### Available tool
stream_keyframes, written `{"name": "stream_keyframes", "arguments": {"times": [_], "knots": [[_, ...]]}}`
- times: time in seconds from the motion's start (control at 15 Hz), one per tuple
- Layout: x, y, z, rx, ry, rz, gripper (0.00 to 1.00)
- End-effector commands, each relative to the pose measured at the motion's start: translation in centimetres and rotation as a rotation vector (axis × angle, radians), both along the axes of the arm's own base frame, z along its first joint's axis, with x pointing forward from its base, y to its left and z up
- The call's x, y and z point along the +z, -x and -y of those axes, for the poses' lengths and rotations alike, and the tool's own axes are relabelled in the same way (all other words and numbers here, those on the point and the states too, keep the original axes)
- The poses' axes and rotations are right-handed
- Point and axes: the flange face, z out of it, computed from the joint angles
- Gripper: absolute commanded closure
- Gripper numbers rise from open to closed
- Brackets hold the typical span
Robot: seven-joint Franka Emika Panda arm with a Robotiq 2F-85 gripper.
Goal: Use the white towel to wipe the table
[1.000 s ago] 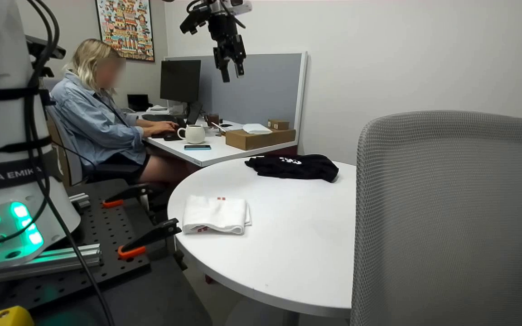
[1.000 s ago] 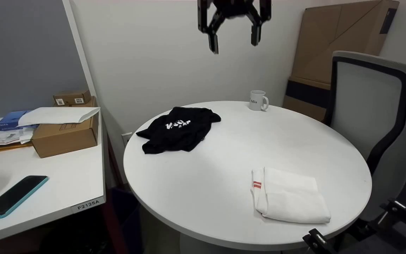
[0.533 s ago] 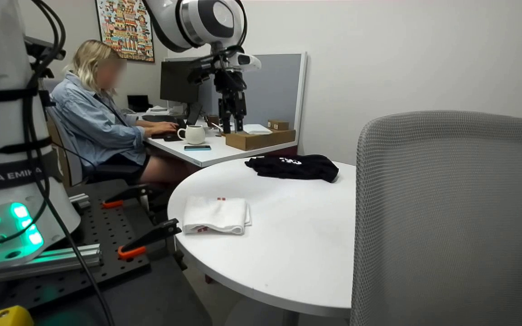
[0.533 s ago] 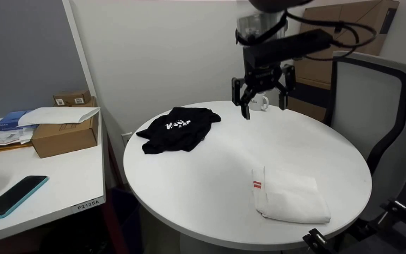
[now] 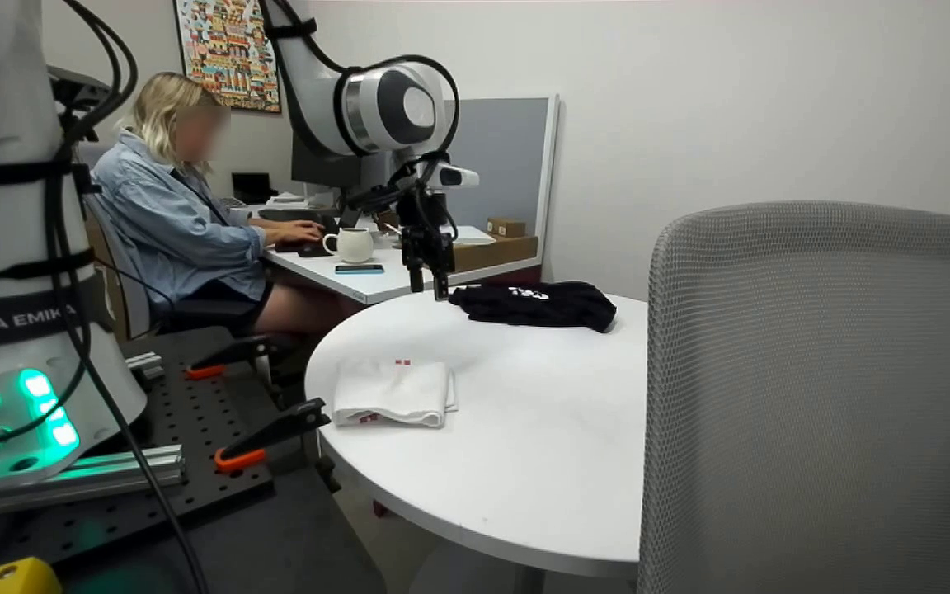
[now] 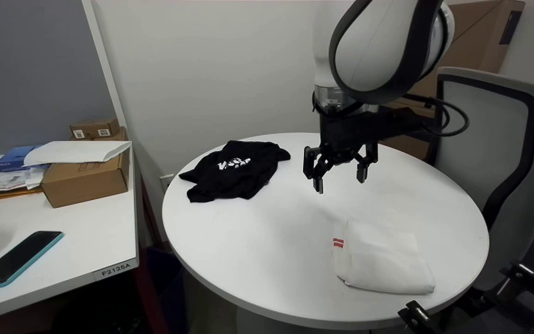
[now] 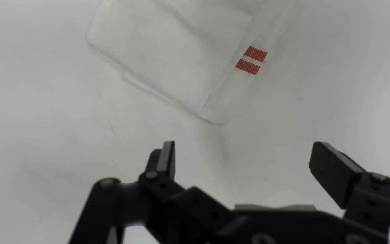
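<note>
The white towel lies folded flat on the round white table, near the robot's side, in both exterior views (image 5: 392, 392) (image 6: 385, 260). Two red marks show on one edge. It also fills the top of the wrist view (image 7: 174, 51). The round white table (image 5: 524, 478) also shows in an exterior view (image 6: 248, 260). My gripper (image 6: 340, 185) points down above the table, with its fingers apart and nothing between them. It also shows in an exterior view (image 5: 429, 292) and in the wrist view (image 7: 243, 147), where the towel's near corner lies just beyond the fingertips, apart from them.
A black shirt (image 6: 237, 171) lies on the table's far part, also visible in an exterior view (image 5: 537, 307). A grey chair (image 5: 821, 396) stands at the table's edge. Clamps (image 5: 277, 433) sit by the robot's base. A person (image 5: 178, 206) sits at a neighbouring desk (image 6: 100, 232).
My arm has come down from high above to a lower height over the table, nearer the towel. The gripper has stayed open. A white mug at the table's far edge is now hidden behind the arm.
</note>
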Motion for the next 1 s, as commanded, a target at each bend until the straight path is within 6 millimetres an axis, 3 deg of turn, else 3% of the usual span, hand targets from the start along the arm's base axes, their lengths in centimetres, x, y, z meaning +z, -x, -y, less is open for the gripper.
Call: {"name": "stream_keyframes", "arguments": {"times": [0.0, 0.53, 0.93], "knots": [[-3.2, 0.6, -0.8, 0.014, -0.044, 0.007, 0.0], [-8.1, 4.9, 2.9, -0.111, -0.05, -0.056, 0.0], [-11.5, 7.9, 3.3, -0.199, -0.089, -0.054, 0.0]]}}
